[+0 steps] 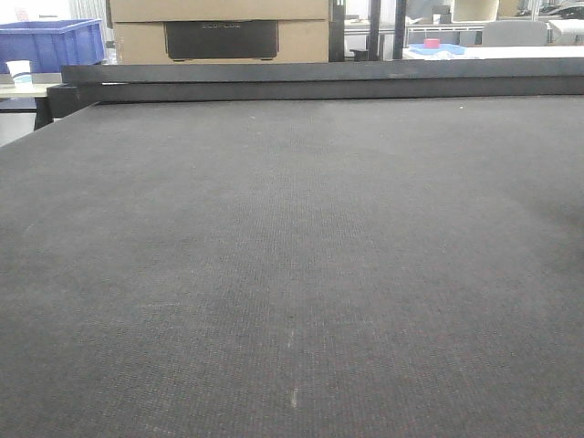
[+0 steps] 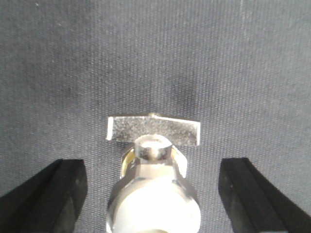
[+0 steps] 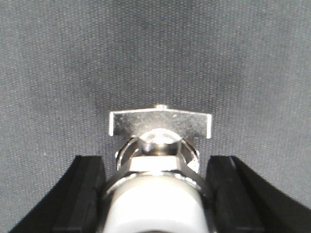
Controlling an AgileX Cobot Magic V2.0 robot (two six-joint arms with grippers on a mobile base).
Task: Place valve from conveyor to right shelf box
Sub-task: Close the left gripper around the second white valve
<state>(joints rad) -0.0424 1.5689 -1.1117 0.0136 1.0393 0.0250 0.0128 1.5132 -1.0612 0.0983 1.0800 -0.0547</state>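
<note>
Left wrist view: the left gripper (image 2: 153, 165) is spread wide, one shiny valve (image 2: 153, 199) lying between its fingers (image 2: 53, 194) on the grey conveyor (image 2: 146, 58). Right wrist view: the right gripper (image 3: 155, 162) pinches another valve (image 3: 155, 204) on it, fingers touching both its sides.

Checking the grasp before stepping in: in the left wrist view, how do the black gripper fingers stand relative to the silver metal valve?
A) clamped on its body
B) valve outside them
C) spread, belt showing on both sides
C: dark grey woven belt shows between the silver metal valve and each black finger.
</note>
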